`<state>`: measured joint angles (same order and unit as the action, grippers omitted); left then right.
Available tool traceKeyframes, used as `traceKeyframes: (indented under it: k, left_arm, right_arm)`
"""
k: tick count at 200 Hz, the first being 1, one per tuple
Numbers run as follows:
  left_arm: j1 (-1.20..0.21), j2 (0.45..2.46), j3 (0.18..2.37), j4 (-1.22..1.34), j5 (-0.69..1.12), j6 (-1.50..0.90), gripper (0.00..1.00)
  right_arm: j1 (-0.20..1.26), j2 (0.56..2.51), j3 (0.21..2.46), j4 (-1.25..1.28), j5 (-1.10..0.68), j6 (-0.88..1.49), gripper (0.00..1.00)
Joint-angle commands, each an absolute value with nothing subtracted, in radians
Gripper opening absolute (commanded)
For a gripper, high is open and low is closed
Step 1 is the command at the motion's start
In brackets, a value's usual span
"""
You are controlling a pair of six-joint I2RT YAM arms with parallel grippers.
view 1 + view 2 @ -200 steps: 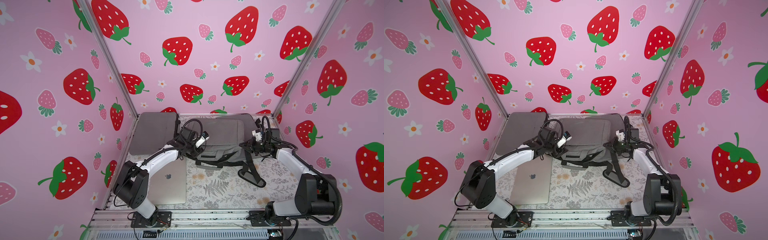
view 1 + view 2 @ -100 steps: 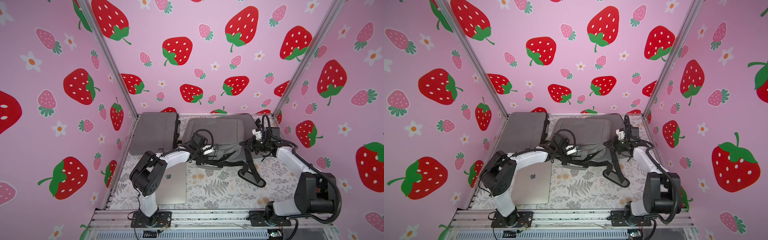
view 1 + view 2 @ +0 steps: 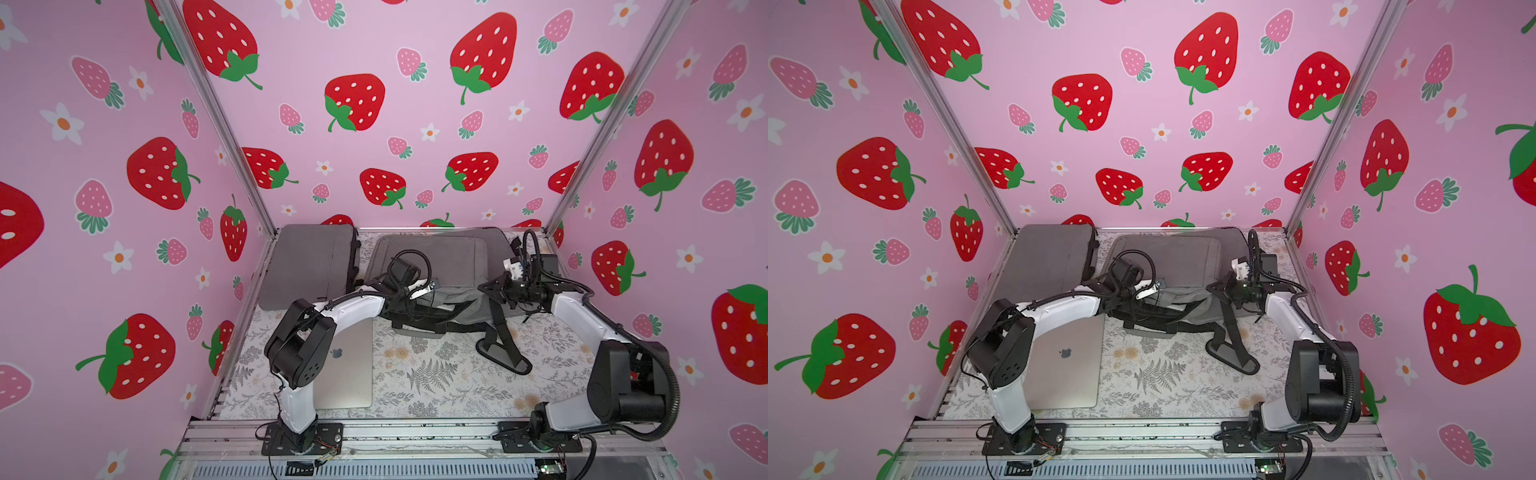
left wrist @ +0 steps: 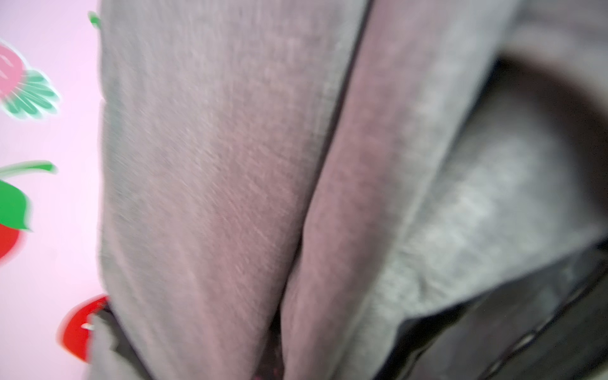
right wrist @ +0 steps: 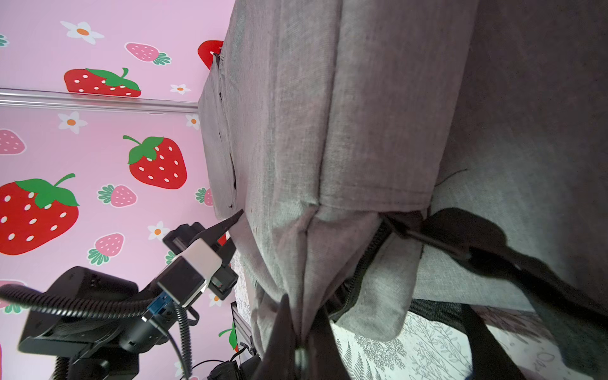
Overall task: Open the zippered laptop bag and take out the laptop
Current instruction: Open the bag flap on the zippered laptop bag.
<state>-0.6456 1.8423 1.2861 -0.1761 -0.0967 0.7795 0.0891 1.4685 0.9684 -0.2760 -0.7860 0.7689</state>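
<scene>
Our right jaws are clamping an edge of the laptop bag (image 5: pixel 329 131). Our left jaws are lying closed against it.

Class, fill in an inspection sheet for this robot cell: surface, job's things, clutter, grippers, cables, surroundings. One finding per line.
Surface: fern-print cloth, flat.
Job's things: grey laptop bag at the back; laptop still inside it.
Clutter: another laptop, silver, closed on the cloth, partly under the left arm; second grey bag at back left; black strap trailing forward.
Grippers: left gripper shut at the bag's front edge; right gripper pinching the bag's corner fabric.
Cables: black loop at the left wrist; ribbed hose along the right arm.
Surroundings: pink strawberry walls.
</scene>
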Motion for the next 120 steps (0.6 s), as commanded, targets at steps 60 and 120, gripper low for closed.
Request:
traceKeyframes:
  k: [60, 120]
  left_arm:
    - [-0.612, 1.799, 1.607, -0.5, 0.051, 0.334, 0.0]
    - [-0.605, 1.931, 1.912, -0.745, 0.1, 0.023, 0.0]
  right_arm:
    - [0.108, 1.305, 0.912, -0.274, -0.598, 0.685, 0.6]
    - [0.226, 1.012, 0.701, -0.139, -0.382, 0.908, 0.76]
